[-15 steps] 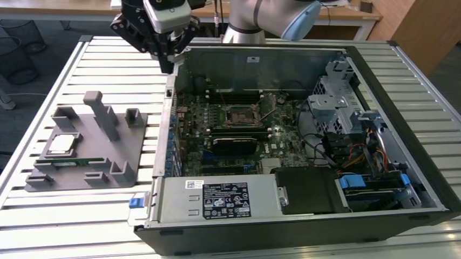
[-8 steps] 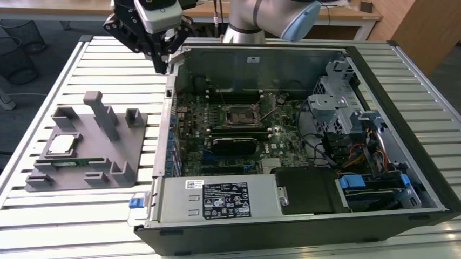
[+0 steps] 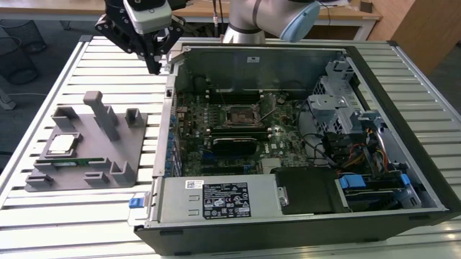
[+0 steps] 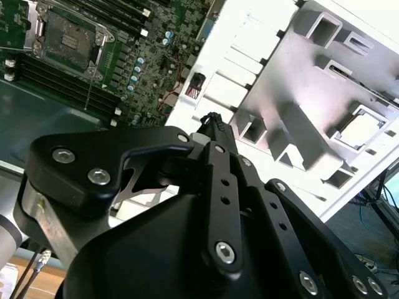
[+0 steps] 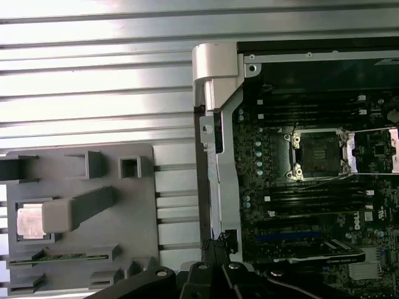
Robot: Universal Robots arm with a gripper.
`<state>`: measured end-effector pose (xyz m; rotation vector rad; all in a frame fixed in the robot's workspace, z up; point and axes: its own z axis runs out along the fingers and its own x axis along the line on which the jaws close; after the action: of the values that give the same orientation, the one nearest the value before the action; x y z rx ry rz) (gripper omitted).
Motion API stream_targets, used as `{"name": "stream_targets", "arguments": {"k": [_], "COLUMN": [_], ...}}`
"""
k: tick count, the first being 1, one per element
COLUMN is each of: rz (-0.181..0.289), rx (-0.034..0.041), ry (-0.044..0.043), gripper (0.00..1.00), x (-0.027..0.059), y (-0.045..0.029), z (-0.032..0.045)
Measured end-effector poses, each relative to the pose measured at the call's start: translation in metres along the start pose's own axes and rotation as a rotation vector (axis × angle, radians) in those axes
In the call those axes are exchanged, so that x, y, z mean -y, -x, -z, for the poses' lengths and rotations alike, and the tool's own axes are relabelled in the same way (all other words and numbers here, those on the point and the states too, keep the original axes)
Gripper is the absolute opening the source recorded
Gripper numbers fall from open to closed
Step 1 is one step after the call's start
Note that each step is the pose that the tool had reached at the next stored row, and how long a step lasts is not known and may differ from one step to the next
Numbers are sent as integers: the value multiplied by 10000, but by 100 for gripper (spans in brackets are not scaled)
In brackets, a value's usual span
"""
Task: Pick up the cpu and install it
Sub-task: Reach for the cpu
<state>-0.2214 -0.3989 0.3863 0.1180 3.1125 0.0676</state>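
The cpu (image 3: 61,144) is a small flat square with a pale silver top plate and a tan rim. It lies face up in a square recess of the grey plastic tray (image 3: 81,177), at the exterior view's left, about mid-height in the frame. Just beside it, toward the lower edge of the frame, a thin green memory stick (image 3: 68,160) lies in a slot of the same tray. In the first wrist view the cpu (image 5: 31,220) is partly overlapped by one of the tray's upright blocks. In the second wrist view glare bleaches its top (image 4: 361,129) to a plain white patch. Its underside is hidden in every view.

The gripper (image 3: 153,69) hangs in the upper left of the exterior view, above the slatted metal table (image 3: 108,81) at the corner of the open computer case (image 3: 288,232) and well apart from the cpu. Its fingers meet at the tips and hold nothing. Both wrist views show those closed tips (image 4: 211,123) (image 5: 215,240). The arm is cut off by the frame's upper edge.

Inside the case, the processor socket (image 3: 240,114) sits near the middle of the frame, a dark square in a metal frame.

A large black label (image 3: 224,198) with dense white print is on the power supply at the lower centre. A small sticker (image 3: 252,58) sits on the case's inner wall. Neither is legible.
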Motion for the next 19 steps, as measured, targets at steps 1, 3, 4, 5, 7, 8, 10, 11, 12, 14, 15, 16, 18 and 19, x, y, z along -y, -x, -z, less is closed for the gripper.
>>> {"name": "stream_targets", "arguments": {"k": [1, 3, 4, 5, 7, 8, 10, 11, 12, 14, 15, 16, 18, 19], "rz": [0, 0, 0, 0, 0, 0, 0, 0, 0, 1, 0, 0, 1, 0], "rx": [1, 0, 0, 0, 0, 0, 0, 0, 0, 0, 0, 0, 0, 0], "ry": [0, 0, 0, 0, 0, 0, 0, 1, 0, 0, 0, 0, 0, 0], "gripper": [11, 11, 11, 11, 11, 11, 11, 11, 11, 11, 11, 11, 11, 11], "x": [1, 2, 3, 3, 5, 5, 7, 7, 8, 9, 9, 10, 11, 12], "y": [-10, -27, -35, -43, -60, -68, -83, -91, -98, -113, -119, -127, -142, -150], "z": [-1, -2, -2, -2, -3, -4, -5, -6, -7, -8, -8, -9, -10, -11]}}
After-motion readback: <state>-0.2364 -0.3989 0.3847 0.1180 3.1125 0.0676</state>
